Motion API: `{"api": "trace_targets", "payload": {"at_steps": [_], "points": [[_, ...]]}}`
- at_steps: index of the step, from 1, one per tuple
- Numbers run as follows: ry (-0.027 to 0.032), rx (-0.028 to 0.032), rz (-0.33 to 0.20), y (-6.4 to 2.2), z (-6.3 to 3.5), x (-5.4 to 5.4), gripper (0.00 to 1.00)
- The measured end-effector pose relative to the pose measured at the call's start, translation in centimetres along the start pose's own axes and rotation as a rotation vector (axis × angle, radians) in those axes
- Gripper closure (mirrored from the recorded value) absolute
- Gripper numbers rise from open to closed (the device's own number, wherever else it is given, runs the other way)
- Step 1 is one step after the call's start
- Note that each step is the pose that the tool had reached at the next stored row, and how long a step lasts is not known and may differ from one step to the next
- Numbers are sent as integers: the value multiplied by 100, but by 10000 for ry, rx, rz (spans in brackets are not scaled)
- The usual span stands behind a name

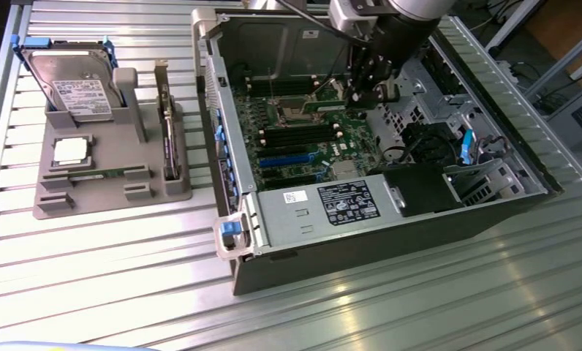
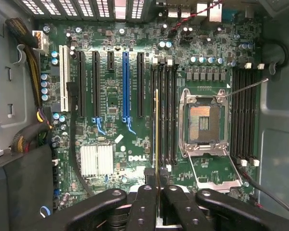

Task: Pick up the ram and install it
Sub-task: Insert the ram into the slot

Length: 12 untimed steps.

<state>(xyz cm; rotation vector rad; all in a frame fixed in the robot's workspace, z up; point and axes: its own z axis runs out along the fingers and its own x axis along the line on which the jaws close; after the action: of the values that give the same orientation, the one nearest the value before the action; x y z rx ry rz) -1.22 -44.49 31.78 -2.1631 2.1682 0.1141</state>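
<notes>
- While the gripper [image 2: 157, 195] hangs over the open motherboard [image 2: 111, 139], its two inner fingers [image 2: 143, 202] are pressed against the ram [image 2: 157, 134] and pinch it between them.
- From the wrist view the ram is seen on its thin edge, as a narrow gold-green line. Its chips and label cannot be seen at this angle.
- This line runs along the group of black memory slots [image 2: 166, 110], just beside the processor socket [image 2: 203, 122]. Whether the ram touches a slot or is above it, I cannot tell.
- The outer links of the gripper are cut off by the picture edge.
- In the exterior view the arm reaches down into the computer case [image 1: 418, 234]. The gripper [image 1: 369, 91] is partly covered by the arm's own dark body, and the ram under it is hard to make out.
- On the exterior view's left a grey holder [image 1: 106, 201] stands on the slatted table [image 1: 418, 307], well apart from the case. It carries a hard drive [image 1: 72, 84], a square silver chip [image 1: 72, 150] and a dark card [image 1: 169, 139] standing on edge.
</notes>
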Motion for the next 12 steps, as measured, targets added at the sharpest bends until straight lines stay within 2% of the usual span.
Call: {"api": "trace_targets", "payload": {"at_steps": [12], "points": [[1,0,0,19,88,10,88]]}}
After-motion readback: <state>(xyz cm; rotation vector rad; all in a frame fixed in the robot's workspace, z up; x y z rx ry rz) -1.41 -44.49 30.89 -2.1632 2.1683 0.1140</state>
